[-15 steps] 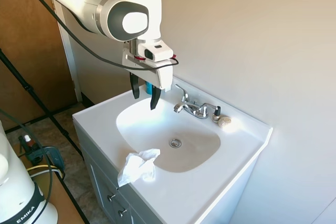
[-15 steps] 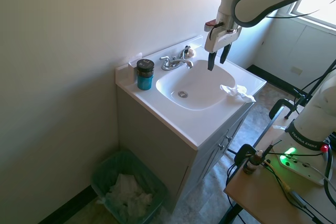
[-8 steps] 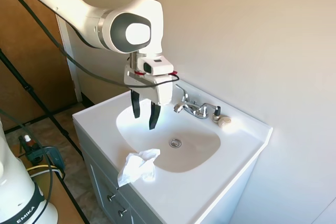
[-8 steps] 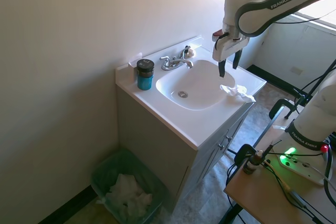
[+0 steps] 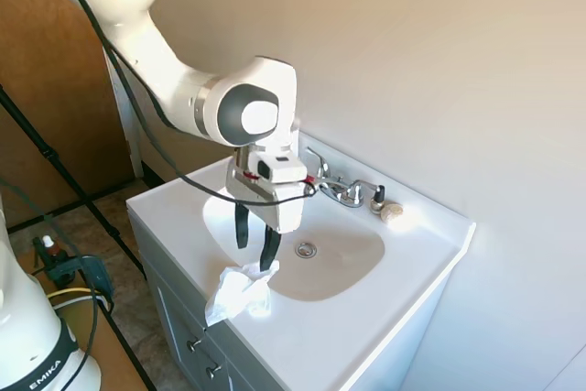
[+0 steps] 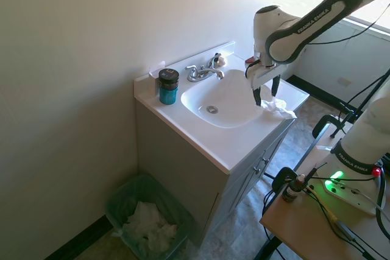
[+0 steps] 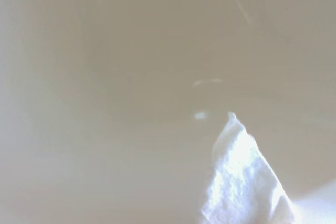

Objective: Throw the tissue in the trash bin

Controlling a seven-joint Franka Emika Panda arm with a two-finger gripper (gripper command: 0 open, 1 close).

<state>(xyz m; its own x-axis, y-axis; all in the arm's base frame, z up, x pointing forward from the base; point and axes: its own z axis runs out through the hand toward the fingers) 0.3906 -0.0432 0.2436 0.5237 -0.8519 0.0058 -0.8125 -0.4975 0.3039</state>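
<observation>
The crumpled white tissue [image 5: 237, 292] lies on the front rim of the white sink [image 5: 165, 217], also seen from the other side as the tissue [image 6: 277, 108]. My gripper [image 5: 255, 246] hangs open just above the tissue's basin-side end, fingers pointing down, nothing held; in the second exterior view the gripper [image 6: 264, 93] is right over the wad. The wrist view shows a blurred corner of the tissue [image 7: 241, 182] against the basin. The trash bin [image 6: 119, 202], green and lined, holding white paper, stands on the floor beside the vanity by the wall.
A chrome faucet [image 5: 339, 190] and a small beige lump [image 5: 392, 213] sit at the back of the sink. A teal jar with a dark lid [image 6: 168, 86] stands on the counter corner above the bin. A wooden table [image 6: 304, 223] lies near the vanity front.
The gripper has come down and forward from above the basin's back edge to just over the tissue, staying open. The tissue has not moved.
</observation>
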